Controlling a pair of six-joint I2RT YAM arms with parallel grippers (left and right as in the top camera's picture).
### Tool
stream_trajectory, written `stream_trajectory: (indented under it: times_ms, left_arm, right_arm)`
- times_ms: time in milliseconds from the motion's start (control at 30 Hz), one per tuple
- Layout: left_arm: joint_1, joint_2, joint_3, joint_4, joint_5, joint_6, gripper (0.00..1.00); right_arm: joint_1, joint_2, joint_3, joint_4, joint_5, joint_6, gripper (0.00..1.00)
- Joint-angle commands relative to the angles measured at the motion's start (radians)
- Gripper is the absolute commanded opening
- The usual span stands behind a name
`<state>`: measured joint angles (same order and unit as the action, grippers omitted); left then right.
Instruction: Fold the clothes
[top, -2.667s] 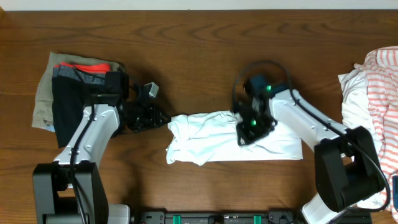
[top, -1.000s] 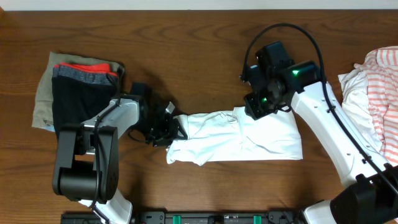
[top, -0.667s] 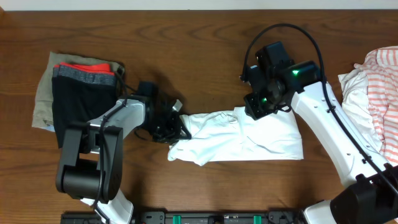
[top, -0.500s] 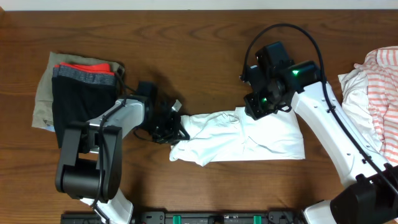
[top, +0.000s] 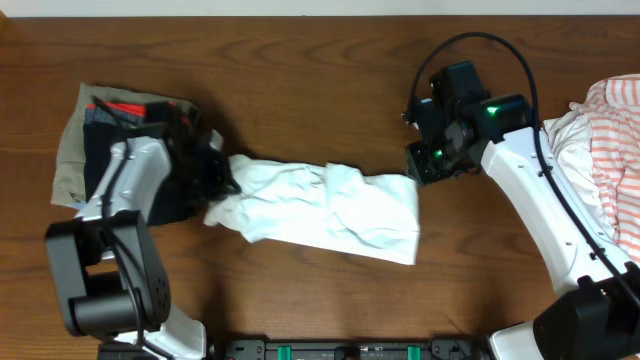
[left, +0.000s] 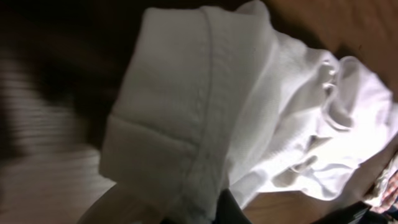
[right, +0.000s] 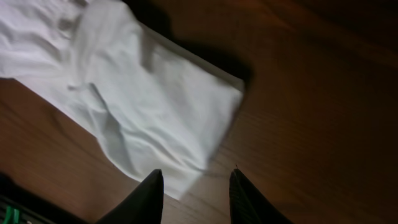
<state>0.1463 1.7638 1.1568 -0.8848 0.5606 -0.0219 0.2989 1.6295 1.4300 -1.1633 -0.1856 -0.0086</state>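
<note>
As your left gripper (top: 213, 178) clamps the white shirt (top: 330, 205) by its left end, your right gripper (right: 194, 196) (empty) gapes.

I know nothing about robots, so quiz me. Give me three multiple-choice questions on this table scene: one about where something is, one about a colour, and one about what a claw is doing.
1. Where on the table does the orange-striped garment lie?
A) left edge
B) middle
C) right edge

2. What colour is the shirt stretched across the middle?
A) black
B) white
C) red

3. What is the right gripper doing?
A) open, holding nothing
B) clamped on the shirt
C) out of sight

Answers:
1 C, the overhead view shows the stripes bunched at the far right.
2 B, it is plain white in every view.
3 A, its wrist camera shows the fingers apart with nothing pinched between them.
</note>
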Motion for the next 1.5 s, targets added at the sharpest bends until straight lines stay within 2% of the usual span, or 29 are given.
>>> stream_trajectory:
  times_ms: [0,233,367,467,767,967,1133,1333,1467]
  left_arm:
    - [0.021,-0.024,0.093,-0.059,-0.031,0.034,0.06]
    - [0.019,-0.034,0.236,-0.136,-0.024,0.050,0.06]
    - [-0.019,-0.034,0.278,-0.158,0.069,0.043,0.06]
    - [-0.084,-0.034,0.282,-0.155,0.120,0.019,0.06]
    - [-0.393,-0.034,0.282,-0.092,0.119,-0.040,0.06]
    - [-0.603,-0.033,0.282,-0.040,-0.042,-0.109,0.06]
    - [-0.733,-0.026,0.277,0.002,-0.108,-0.120,0.08]
    - [-0.787,-0.019,0.275,0.016,-0.166,-0.123,0.12]
    - [-0.787,-0.019,0.274,0.021,-0.165,-0.123,0.25]
  right_arm:
    - [-0.032,-0.016,0.010,0.000,0.003,0.016,0.33]
    - [-0.103,-0.016,0.010,-0.003,0.103,0.078,0.33]
    - [-0.154,-0.016,0.010,-0.007,0.137,0.094,0.33]
    - [-0.178,-0.016,0.010,-0.008,0.137,0.094,0.34]
    - [-0.187,-0.016,0.009,-0.008,0.137,0.090,0.34]
    - [-0.187,-0.016,0.009,-0.008,0.137,0.090,0.34]
    - [-0.187,-0.016,0.009,-0.008,0.137,0.089,0.34]
    - [-0.187,-0.016,0.009,-0.012,0.137,0.080,0.35]
    - [-0.187,-0.016,0.009,-0.018,0.137,0.079,0.34]
